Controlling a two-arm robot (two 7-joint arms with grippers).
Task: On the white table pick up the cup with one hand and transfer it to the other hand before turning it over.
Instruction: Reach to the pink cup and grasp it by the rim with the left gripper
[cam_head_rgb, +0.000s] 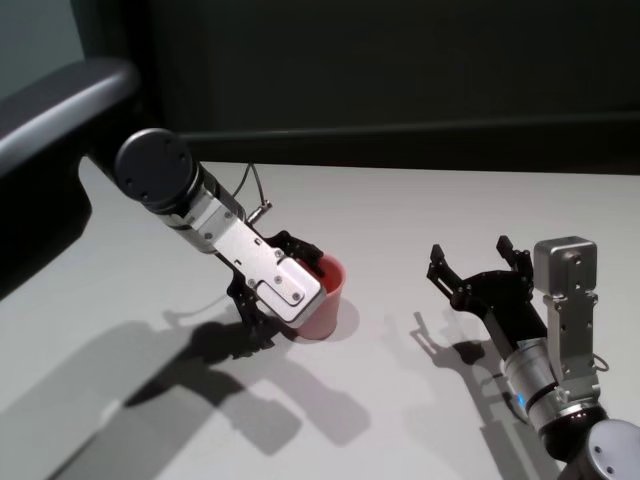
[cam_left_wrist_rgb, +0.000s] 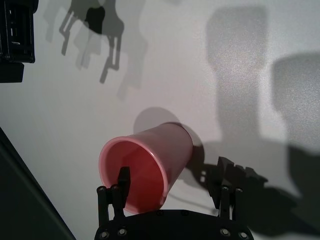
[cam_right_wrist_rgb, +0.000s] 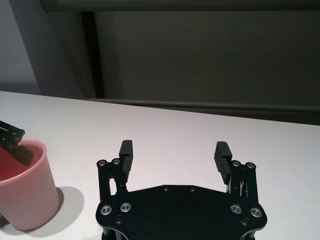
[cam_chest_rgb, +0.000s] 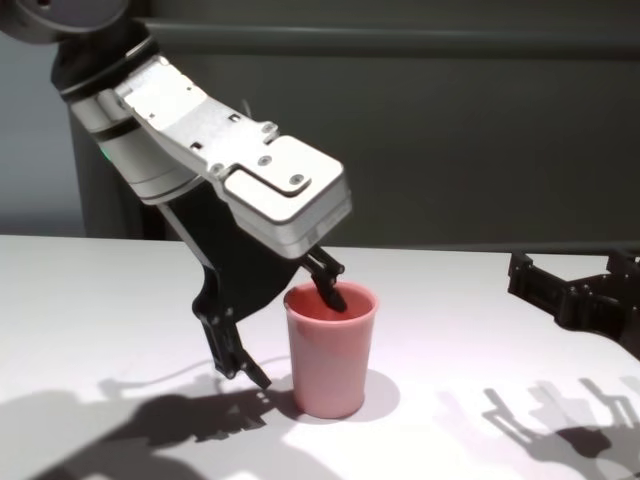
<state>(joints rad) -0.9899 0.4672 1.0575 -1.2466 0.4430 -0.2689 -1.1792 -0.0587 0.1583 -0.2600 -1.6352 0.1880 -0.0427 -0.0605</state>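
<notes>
Standing upright, mouth up: cup (cam_chest_rgb: 330, 350) (left pincer (cam_chest_rgb: 290, 325) spread astride its rim).

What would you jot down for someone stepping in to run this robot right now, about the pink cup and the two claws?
Left gripper: open, straddling the cup's wall, one finger inside the rim, the other outside; not closed on it yet.
Right gripper: open, holding nothing, waiting above the white table to the cup's right.
Cup: upright on the table, mouth up.
Done: left arm has reached the cup.
Left: grip and lift, pass to the right gripper, turn the cup over.
</notes>
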